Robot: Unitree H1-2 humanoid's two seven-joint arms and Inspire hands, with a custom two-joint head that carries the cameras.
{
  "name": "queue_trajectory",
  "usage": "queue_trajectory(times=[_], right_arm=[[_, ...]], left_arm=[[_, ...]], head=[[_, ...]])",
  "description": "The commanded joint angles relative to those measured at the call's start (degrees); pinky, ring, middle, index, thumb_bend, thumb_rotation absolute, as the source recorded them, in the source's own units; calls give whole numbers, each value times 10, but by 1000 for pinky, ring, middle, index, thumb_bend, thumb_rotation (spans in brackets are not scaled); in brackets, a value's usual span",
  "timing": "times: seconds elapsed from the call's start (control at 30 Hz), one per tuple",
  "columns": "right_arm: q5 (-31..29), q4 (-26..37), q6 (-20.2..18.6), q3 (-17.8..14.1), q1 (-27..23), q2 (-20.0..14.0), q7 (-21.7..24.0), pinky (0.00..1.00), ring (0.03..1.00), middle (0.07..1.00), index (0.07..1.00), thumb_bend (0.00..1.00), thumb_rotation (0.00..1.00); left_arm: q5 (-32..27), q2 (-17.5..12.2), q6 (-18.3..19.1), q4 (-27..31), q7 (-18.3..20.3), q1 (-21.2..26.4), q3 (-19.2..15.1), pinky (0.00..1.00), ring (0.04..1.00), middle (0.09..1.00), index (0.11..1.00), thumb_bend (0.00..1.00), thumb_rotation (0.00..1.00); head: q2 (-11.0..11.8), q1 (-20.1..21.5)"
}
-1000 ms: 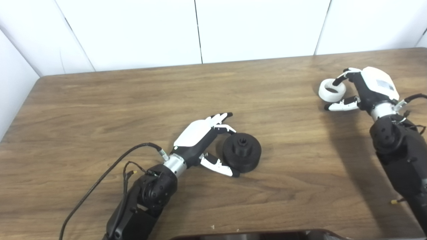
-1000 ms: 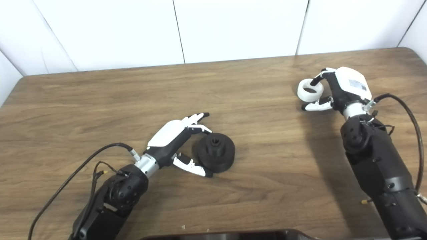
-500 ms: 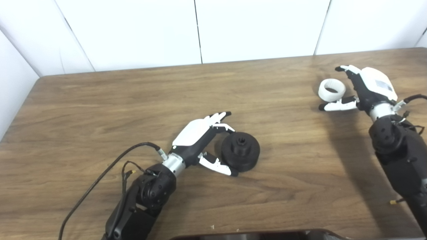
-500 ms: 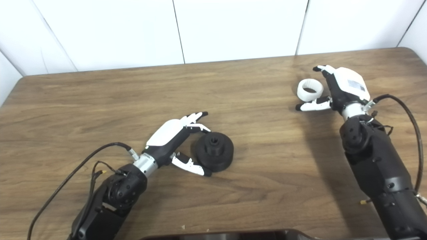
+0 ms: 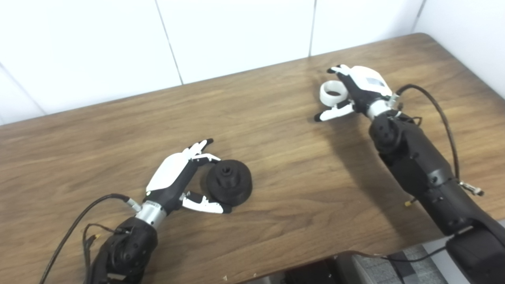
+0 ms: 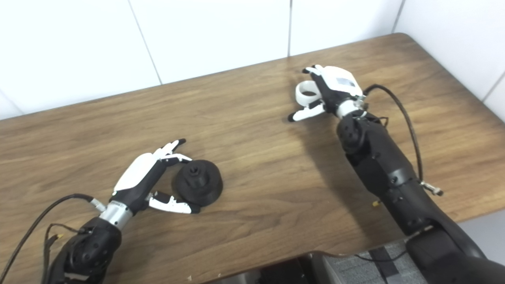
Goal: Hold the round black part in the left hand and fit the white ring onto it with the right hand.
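Observation:
The round black part [image 5: 229, 182] lies flat on the wooden table [image 5: 276, 157], hub up. My left hand [image 5: 173, 177] is part shut on its left edge, with the fingers stretched behind it and the thumb along its front. The hand holds the part between finger and thumb. The white ring [image 5: 330, 91] lies on the table at the far right. My right hand [image 5: 361, 88] is open just right of it, with the fingers arched over its far side and the thumb in front, and has no grip on the ring.
The table's right edge and front edge [image 5: 453, 236] show, with a grey surface [image 5: 394, 264] below the front edge. Cables run along both forearms. A white panelled wall [image 5: 236, 35] stands behind the table.
The whole picture has shifted, so the camera has moved. My right hand's fingers, curled on the white ring a second ago, have opened off it. The left hand and black part keep their pose.

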State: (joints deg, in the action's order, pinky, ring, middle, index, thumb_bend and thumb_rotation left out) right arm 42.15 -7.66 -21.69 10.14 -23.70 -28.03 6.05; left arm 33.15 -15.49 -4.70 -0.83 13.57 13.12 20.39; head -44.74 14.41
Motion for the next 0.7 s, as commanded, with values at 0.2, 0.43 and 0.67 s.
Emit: queue_trajectory(times=[0.2, 0.43, 0.67], right_arm=[[13, 5, 10, -3, -31, -10, -20, 753, 885, 954, 876, 969, 432], [11, -17, 15, -4, -36, -10, -30, 758, 885, 949, 864, 948, 423], [9, -48, 0, -3, -54, -15, -24, 757, 892, 952, 876, 940, 439]], left_arm=[[-4, -5, -13, 16, -6, 14, -9, 1000, 1000, 1000, 640, 947, 349], [-7, -4, -18, 16, -8, 10, -11, 1000, 1000, 1000, 637, 950, 346], [-8, -7, -21, 18, -6, 6, -13, 1000, 1000, 1000, 636, 936, 349]], head=[[2, -5], [3, -7], [4, -7]])
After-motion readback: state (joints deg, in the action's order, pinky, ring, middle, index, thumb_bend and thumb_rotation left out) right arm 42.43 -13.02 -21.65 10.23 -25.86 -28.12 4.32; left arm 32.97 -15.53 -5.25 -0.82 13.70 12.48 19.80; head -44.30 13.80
